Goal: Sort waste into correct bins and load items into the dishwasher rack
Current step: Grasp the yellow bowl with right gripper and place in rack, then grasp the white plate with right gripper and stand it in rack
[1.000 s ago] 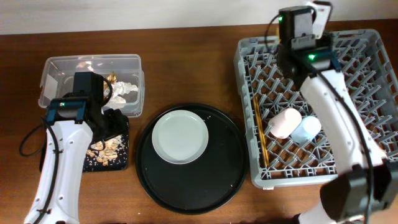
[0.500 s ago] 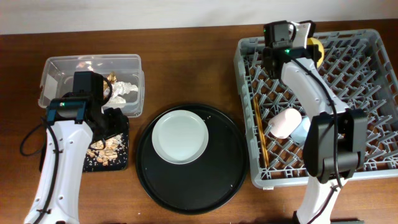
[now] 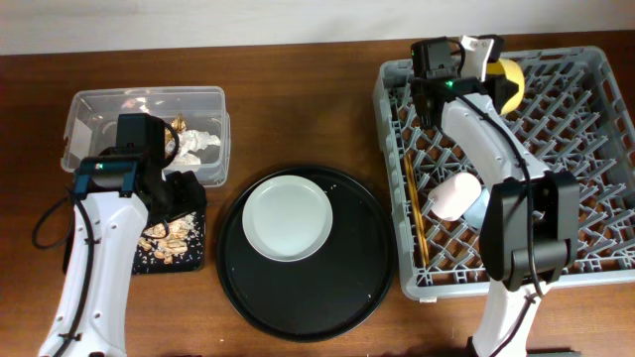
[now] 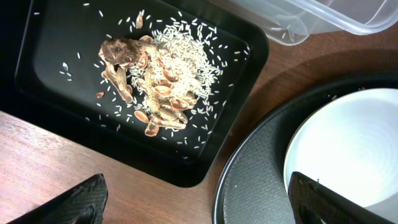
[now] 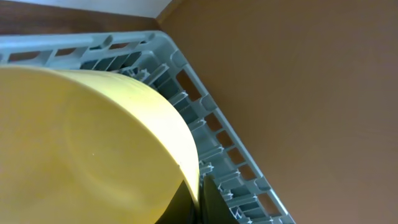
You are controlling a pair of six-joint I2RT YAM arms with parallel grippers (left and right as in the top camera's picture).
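Observation:
My right gripper (image 3: pixel 488 59) is shut on the rim of the small yellow bowl (image 3: pixel 508 81), holding it tilted over the far edge of the grey dishwasher rack (image 3: pixel 595 260). In the right wrist view the bowl (image 5: pixel 81 137) fills the lower left of the frame, its rim pinched between my fingers (image 5: pixel 199 196) above the rack's corner (image 5: pixel 205 134). A pink cup (image 3: pixel 453 196), a partly hidden light-blue cup (image 3: pixel 477 210) and chopsticks (image 3: pixel 414 213) lie in the rack. My left gripper (image 4: pixel 199 205) is open and empty over the black rectangular tray (image 4: pixel 50 93) of food scraps (image 4: pixel 155 81).
The plate (image 3: pixel 288 216) sits on a large round black tray (image 3: pixel 347 288). The clear tub (image 3: pixel 99 104) holds white tissue (image 3: pixel 201 144) and a gold wrapper (image 3: pixel 180 124). The black rectangular tray (image 3: pixel 193 260) lies in front of it, partly under my left arm.
My right wrist has come down and turned at the rack's far edge, bringing the yellow bowl into the overhead view. The left arm has not moved.

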